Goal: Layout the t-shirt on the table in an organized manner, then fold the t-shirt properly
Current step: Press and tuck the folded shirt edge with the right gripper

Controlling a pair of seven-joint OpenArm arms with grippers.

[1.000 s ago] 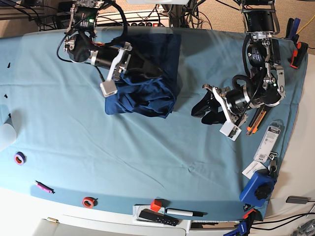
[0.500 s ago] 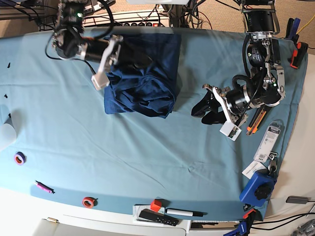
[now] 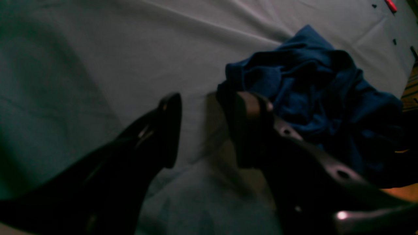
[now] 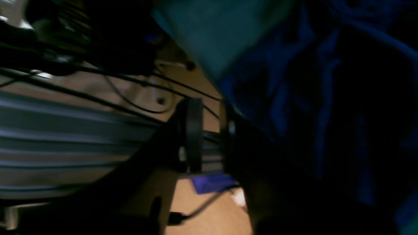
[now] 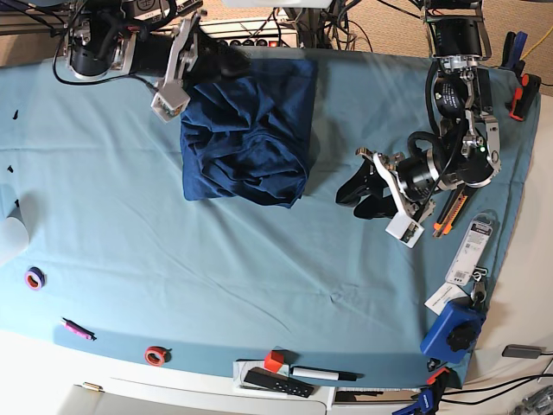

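The dark navy t-shirt (image 5: 246, 138) lies crumpled in a rough block at the back middle of the teal-draped table (image 5: 173, 259). My right gripper (image 5: 235, 62) hovers at the table's far edge by the shirt's back left corner. In the right wrist view the right gripper (image 4: 210, 107) is open by a narrow gap with only cables and floor behind it, and the t-shirt (image 4: 294, 81) hangs just right of it. My left gripper (image 5: 348, 201) stands open over bare cloth right of the shirt. The left wrist view shows the left gripper (image 3: 210, 101) empty, with the t-shirt (image 3: 313, 88) beyond its right finger.
Along the front edge lie a purple tape ring (image 5: 34, 277), a pink pen (image 5: 76, 328), a red tape ring (image 5: 155, 354), a red cube (image 5: 274, 360) and a black remote (image 5: 276, 382). An orange cutter (image 5: 449, 212), a packaged item (image 5: 471, 251) and a blue device (image 5: 454, 328) sit at the right.
My right arm has drawn back and to the left off the t-shirt to the far edge, and its jaws have parted. The shirt stays on the table. The left arm has not moved.
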